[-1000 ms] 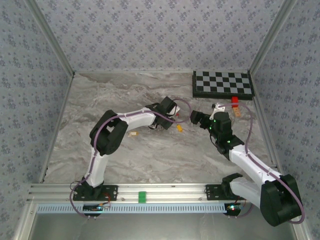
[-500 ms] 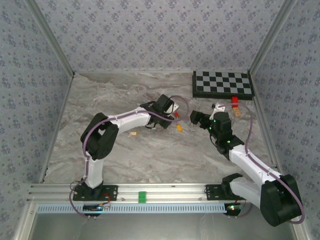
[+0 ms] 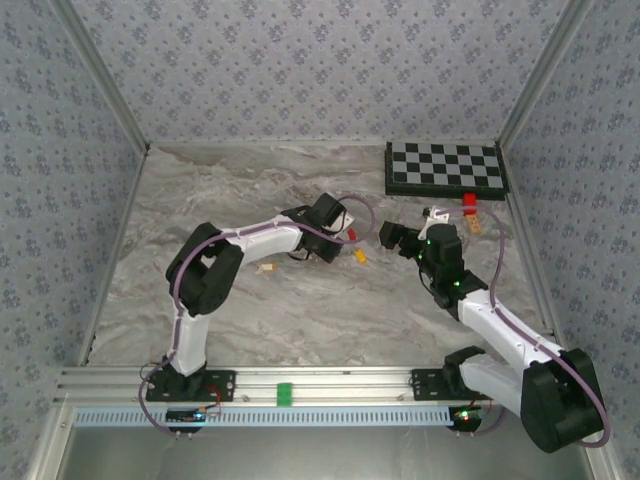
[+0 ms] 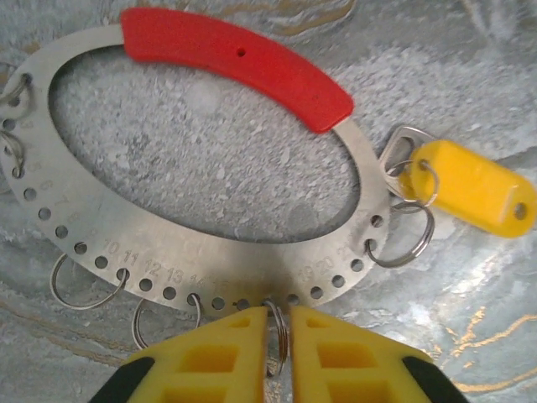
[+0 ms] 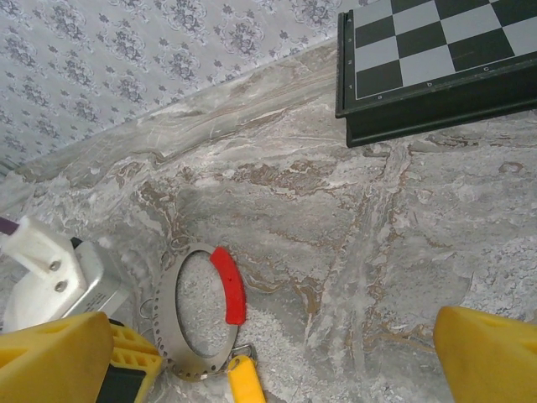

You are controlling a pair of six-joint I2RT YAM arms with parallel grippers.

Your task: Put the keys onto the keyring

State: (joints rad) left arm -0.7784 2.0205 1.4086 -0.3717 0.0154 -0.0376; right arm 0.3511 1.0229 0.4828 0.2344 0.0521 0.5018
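**Left wrist view: left claw point(image 4: 278, 312) pinched on a split ring point(image 4: 277, 340) at the keyring point(image 4: 168, 262) rim**

From the left wrist, the keyring is a flat oval metal band pierced with numbered holes. It lies flat on the grey marbled tabletop point(image 4: 470, 75), and a curved red tag point(image 4: 239, 63) caps its far arc. Several small rings hang from holes along its near rim. The left claw's yellow fingers point(image 4: 222, 348) stand close together at that rim, with one of those rings upright in the narrow slot between them. The orange-yellow key point(image 4: 470, 189) lies just beside the keyring's right end, against a small ring there. Whether it is threaded through a hole I cannot tell.

In the top external view, the pale tan key point(image 3: 266, 268) lies well apart from the keyring, to its left and nearer the arm bases. The right claw point(image 3: 391, 237) is near the keyring, on its right, and not touching it. The right wrist view shows that claw's fingers point(image 5: 491, 361) spread wide with nothing between them.

A black-and-white chessboard point(image 3: 445, 167) sits beyond the keyring to the right, against the back wall, with a red block point(image 3: 469, 199) at its near edge. Walls point(image 3: 300, 70) papered in a blue-grey floral pattern close in the tabletop on three sides, with metal posts at the far corners.
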